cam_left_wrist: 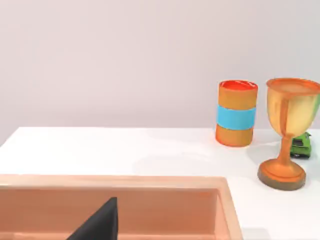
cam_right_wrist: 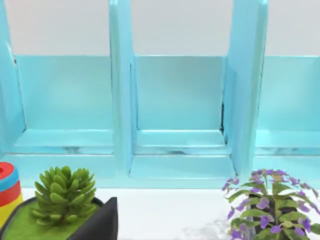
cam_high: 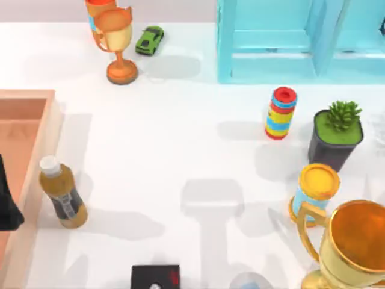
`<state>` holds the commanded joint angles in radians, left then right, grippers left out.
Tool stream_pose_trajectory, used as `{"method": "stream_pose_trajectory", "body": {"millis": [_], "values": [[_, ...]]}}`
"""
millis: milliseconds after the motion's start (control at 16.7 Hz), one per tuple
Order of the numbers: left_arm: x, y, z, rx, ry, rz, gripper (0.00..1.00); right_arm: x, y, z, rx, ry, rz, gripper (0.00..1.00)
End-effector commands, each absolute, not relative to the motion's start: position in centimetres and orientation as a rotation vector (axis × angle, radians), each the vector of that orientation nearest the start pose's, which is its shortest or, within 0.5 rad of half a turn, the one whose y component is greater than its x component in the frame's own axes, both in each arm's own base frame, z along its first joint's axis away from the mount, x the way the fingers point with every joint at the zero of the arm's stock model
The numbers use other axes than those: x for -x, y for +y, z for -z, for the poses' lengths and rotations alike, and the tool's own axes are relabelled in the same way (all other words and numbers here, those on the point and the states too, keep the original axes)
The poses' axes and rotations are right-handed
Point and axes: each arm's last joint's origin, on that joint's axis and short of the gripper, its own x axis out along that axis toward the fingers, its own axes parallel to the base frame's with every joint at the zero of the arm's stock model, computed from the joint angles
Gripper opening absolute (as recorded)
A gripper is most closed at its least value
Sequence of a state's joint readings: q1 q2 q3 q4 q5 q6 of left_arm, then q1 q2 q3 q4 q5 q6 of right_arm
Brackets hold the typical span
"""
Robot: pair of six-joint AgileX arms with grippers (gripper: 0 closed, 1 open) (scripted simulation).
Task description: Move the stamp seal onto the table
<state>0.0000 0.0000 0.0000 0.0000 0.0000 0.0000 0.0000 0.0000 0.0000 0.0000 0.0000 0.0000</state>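
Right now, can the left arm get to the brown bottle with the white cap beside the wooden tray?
Probably yes. The left arm is over the tan wooden tray, and the amber white-capped bottle is just past its rim, nothing between.

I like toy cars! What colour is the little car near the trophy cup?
The toy car is bright green with dark windows, best seen in the top view.

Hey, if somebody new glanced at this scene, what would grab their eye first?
Probably the big golden trophy cup at the table's near right corner, with a yellow-lidded can just behind it. Next, the light-blue shelf unit along the far right edge, fronted by a striped can and a potted succulent. On the left, an amber bottle stands beside the wooden tray.
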Motion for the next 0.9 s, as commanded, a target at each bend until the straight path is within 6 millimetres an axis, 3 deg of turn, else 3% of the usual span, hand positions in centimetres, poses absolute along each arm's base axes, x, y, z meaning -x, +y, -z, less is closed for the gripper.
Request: {"method": "stream_pose_trajectory", "body": {"millis": [240,540,900], "values": [[-10.6,0.0,-16.6,-0.010,0.031,-0.012,1.00,-10.6,-0.1,-16.0,0.000,0.000,0.000,1.00],[-11.5,0.8,-20.3,-0.066,0.283,-0.066,1.00,-10.6,-0.1,-16.0,0.000,0.000,0.000,1.00],[-17.2,3.2,-23.5,-0.101,0.881,-0.089,1.00,-10.6,-0.1,-16.0,0.000,0.000,0.000,1.00]]}}
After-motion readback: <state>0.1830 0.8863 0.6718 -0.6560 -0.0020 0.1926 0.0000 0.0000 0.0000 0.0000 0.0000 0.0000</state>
